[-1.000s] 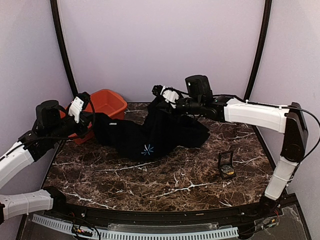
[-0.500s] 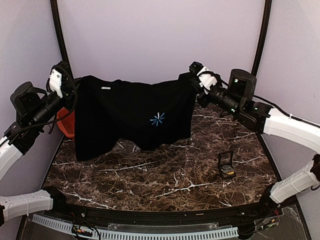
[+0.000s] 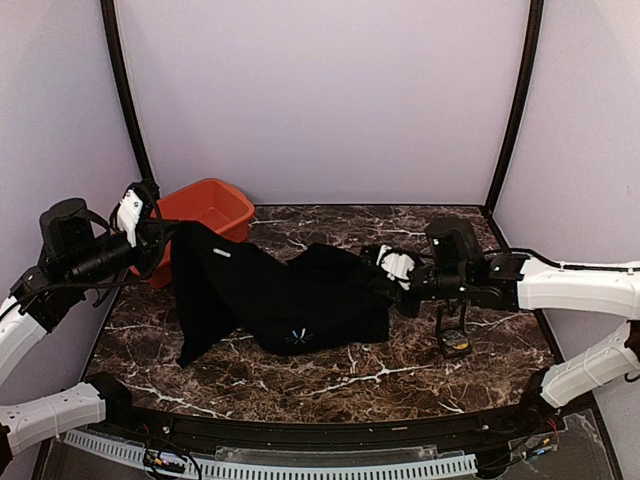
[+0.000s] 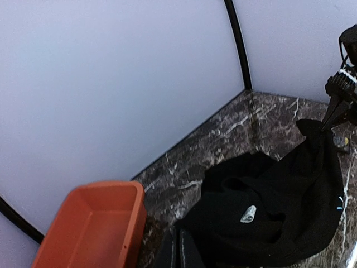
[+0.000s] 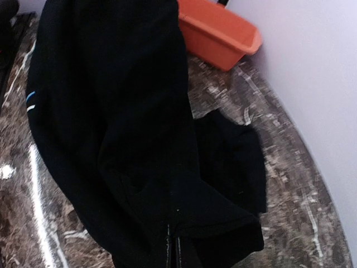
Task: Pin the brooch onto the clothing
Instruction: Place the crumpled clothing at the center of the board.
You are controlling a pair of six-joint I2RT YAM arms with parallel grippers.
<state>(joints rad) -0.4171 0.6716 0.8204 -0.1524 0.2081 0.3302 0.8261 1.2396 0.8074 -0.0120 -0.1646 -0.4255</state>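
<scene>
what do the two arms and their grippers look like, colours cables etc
The left arm and right arm have smooth white shells on the links and black joints, with thin black cables looping alongside. The left gripper and right gripper are black, with a white block behind the fingers and a bulky black wrist housing.

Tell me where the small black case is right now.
In the top view, the small black case sits open on the marble table's right side, right of the black T-shirt and just on the near side of the right arm.
</scene>
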